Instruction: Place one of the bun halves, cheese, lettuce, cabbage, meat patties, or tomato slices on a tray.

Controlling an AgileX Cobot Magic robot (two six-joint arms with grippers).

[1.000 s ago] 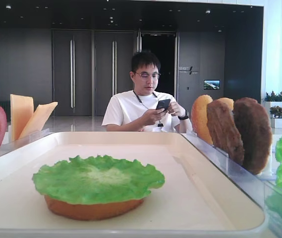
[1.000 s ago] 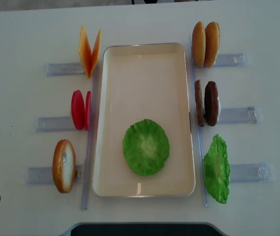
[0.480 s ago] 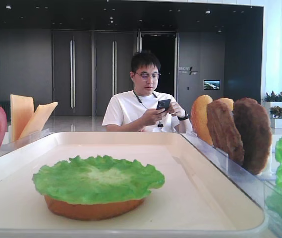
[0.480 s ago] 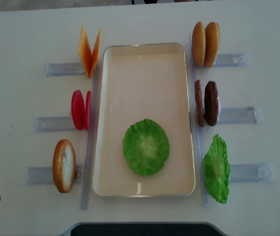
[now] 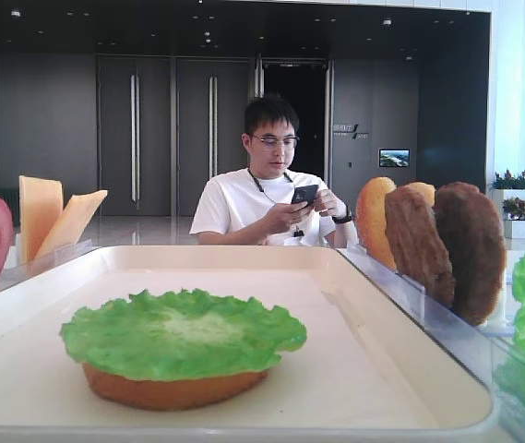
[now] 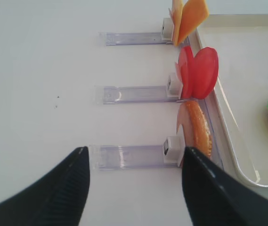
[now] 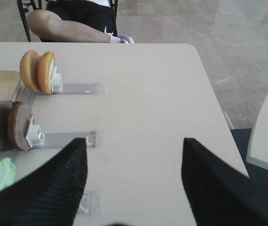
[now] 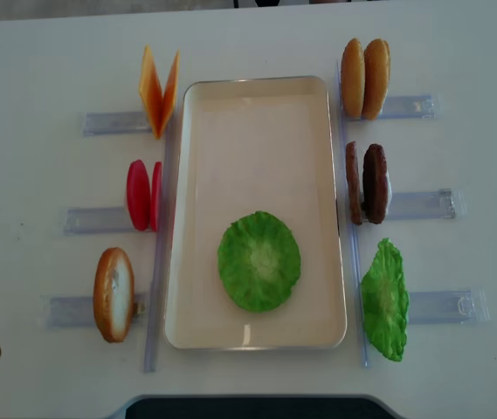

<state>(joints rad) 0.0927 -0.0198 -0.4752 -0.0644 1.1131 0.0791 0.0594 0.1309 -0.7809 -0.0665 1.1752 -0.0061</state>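
Lettuce [image 8: 258, 261] lies on the tray [image 8: 257, 122], well apart from both arms' spread, empty fingers [image 7: 63, 183]

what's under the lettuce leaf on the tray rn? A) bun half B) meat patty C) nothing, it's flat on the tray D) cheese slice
A: in the low front view the lettuce drapes over a golden-brown bun half lying flat on the tray; both dark patties stand in their holder beside the tray.
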